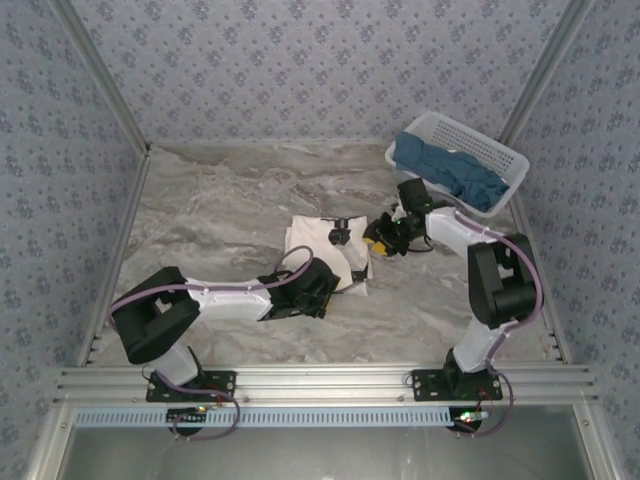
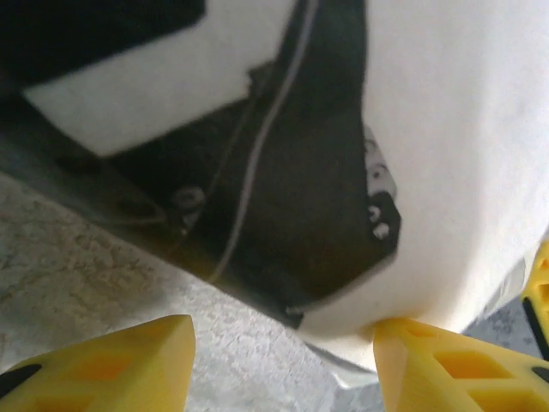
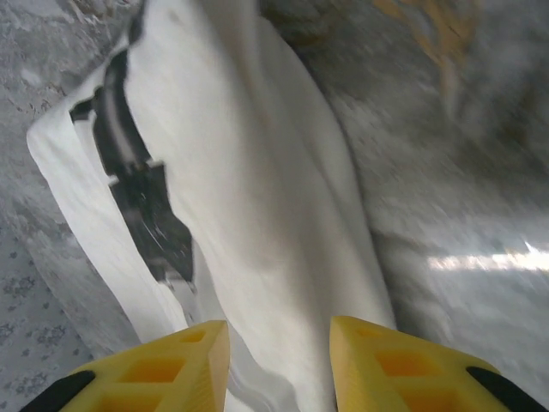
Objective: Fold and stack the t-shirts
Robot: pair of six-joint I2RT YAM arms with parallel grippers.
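Note:
A cream-white t-shirt (image 1: 318,243) with black print lies folded in the middle of the marble table. My left gripper (image 1: 322,290) sits at its near edge. In the left wrist view the gripper (image 2: 283,330) is open, its right finger (image 2: 429,360) touching the shirt's (image 2: 455,129) rounded fold, with bare table between the fingers. My right gripper (image 1: 383,238) is at the shirt's right edge. Seen from the right wrist, it (image 3: 279,330) stands open low over the shirt (image 3: 257,172), cloth lying in the gap unpinched. Dark teal t-shirts (image 1: 450,170) are heaped in the basket.
The white lattice basket (image 1: 515,165) stands at the back right, close behind the right arm. Patterned walls close in the table on three sides. Bare marble (image 1: 220,210) stretches left of the folded shirt.

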